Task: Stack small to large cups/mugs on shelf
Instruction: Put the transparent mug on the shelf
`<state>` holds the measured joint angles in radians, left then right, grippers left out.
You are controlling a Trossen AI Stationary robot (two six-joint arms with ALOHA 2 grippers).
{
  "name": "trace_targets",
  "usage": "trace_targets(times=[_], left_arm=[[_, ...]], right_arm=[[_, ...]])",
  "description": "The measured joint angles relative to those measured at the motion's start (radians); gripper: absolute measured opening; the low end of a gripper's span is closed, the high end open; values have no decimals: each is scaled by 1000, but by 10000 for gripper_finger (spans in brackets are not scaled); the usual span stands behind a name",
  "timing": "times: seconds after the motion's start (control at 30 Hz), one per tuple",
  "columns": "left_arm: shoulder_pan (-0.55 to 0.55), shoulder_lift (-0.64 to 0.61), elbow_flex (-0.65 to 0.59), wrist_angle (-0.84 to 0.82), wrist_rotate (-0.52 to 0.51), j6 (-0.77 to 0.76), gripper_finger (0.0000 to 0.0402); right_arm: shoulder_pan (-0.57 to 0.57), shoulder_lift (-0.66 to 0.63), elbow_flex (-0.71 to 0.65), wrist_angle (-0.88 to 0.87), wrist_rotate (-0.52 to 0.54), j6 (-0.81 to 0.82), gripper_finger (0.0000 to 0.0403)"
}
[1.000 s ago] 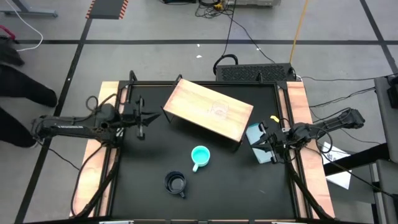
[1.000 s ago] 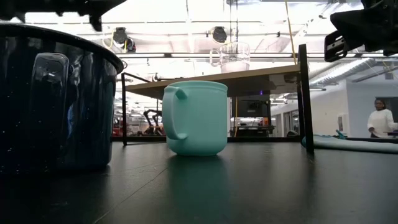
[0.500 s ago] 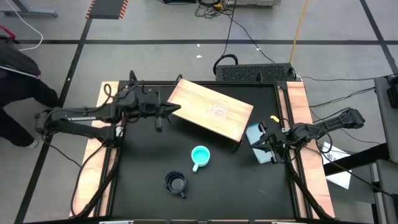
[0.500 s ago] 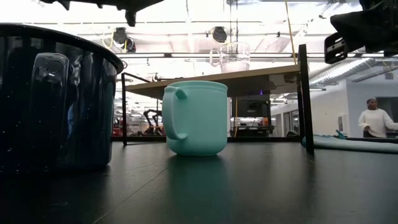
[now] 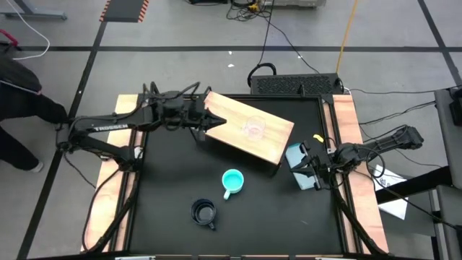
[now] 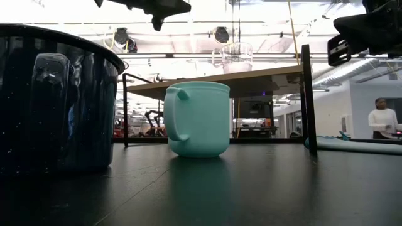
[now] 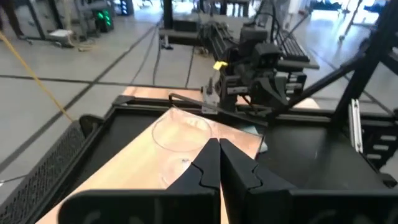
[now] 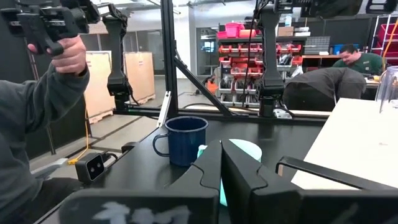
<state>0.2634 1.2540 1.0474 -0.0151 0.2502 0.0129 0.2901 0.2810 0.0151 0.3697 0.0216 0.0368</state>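
**Left arm swung in over shelf; clear cup already up, two mugs still on tabletop**

Nearest the low cam stood the large black speckled mug w/ handle [image 6: 53, 100], on the black tabletop [image 5: 173, 180] near the front edge. Behind it, approx mid-table, sat the mid-sized turquoise mug w/ handle [image 5: 232, 181], upright, well apart from the black one. Farther back was the light wooden rectangular shelf on dark legs [image 5: 224, 123], set at an angle, w/ the small clear transparent cup [image 5: 254, 128] standing on its top.

What changed over the last sec: the left gripper [image 5: 218, 121] had moved from the table's left edge, across, to above the shelf's left end, near the clear cup but not touching it. Jaws were together, holding nothing; wrist cam showed the fingertips pressed tight w/ the cup just ahead.

The right gripper [image 5: 303, 167] hadn't shifted: parked at the right edge over a flat light-blue rectangular item [image 5: 297, 154], jaws together, empty.

Judgement: smallest cup was placed, so the stack was barely begun. Jaws would need to part before any grasp on the cup
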Motion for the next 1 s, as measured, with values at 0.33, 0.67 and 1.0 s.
trace_targets(times=[0.33, 0.67, 1.0], left_arm=[[0, 103, 168, -122, 94, 68, 0], [0, 210, 314, -217, 113, 38, 0], [0, 341, 474, -319, 116, 99, 0]], right_arm=[[0, 0, 0, 7, 0, 2, 0], [0, 1, 0, 15, 3, 3, 0], [0, 4, 0, 7, 4, 4, 0]])
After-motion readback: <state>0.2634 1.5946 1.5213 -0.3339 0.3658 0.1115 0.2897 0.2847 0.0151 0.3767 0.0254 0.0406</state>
